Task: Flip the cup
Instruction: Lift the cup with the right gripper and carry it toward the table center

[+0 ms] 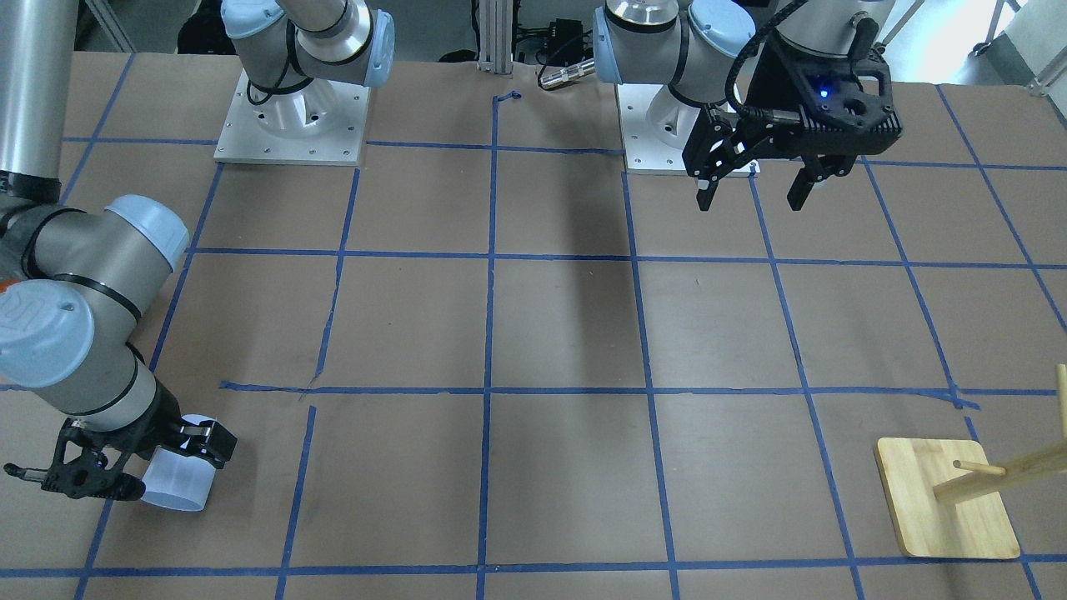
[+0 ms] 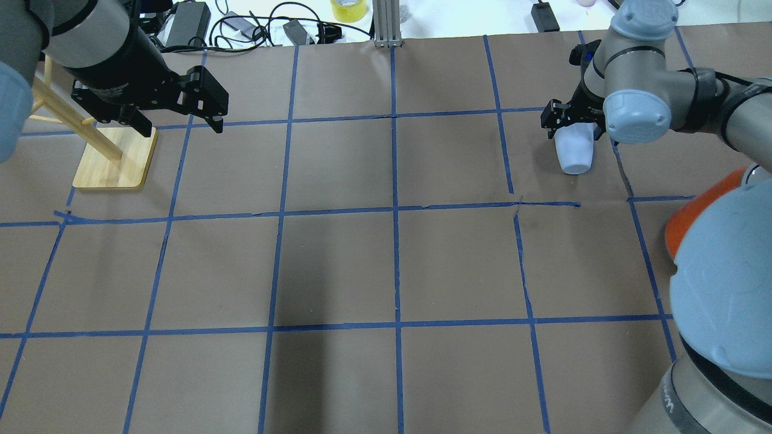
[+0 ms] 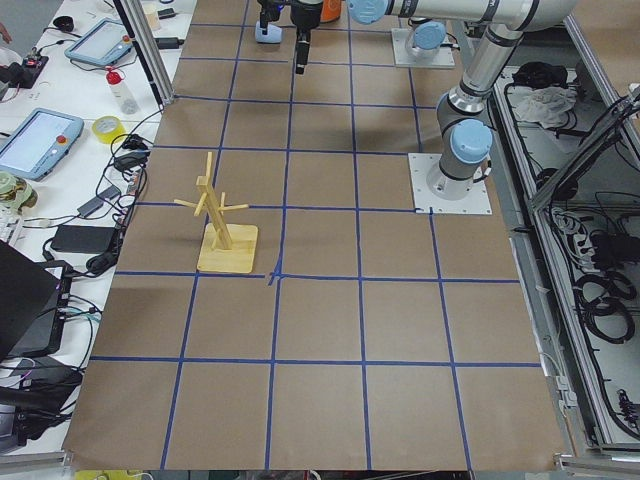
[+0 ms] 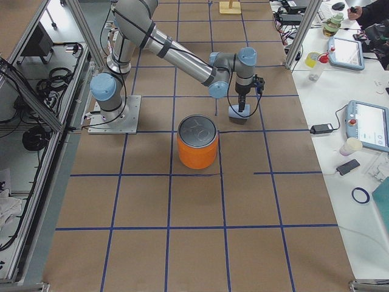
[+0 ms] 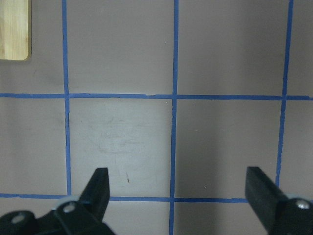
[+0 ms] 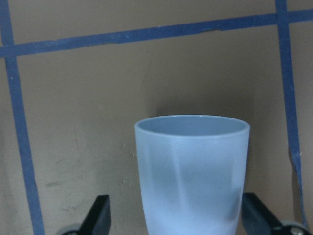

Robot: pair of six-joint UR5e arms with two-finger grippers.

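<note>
The pale lavender-blue cup (image 6: 190, 171) is lying on its side between the fingers of my right gripper (image 6: 176, 215). Its wider rim end faces sideways across the brown table. The right gripper (image 1: 171, 471) points down over the cup (image 1: 175, 487). Its jaws are spread wide, with a gap at the cup's sides. In the overhead view the cup (image 2: 575, 158) is at the far right under the right gripper (image 2: 574, 134). My left gripper (image 2: 181, 128) is open and empty above the table at the far left, as the left wrist view (image 5: 178, 191) also shows.
A large orange can (image 4: 197, 143) with a silver top stands near the right arm, closer to the robot than the cup (image 4: 237, 113). A wooden peg rack on a square base (image 2: 114, 163) stands beside the left gripper. Blue tape lines grid the table.
</note>
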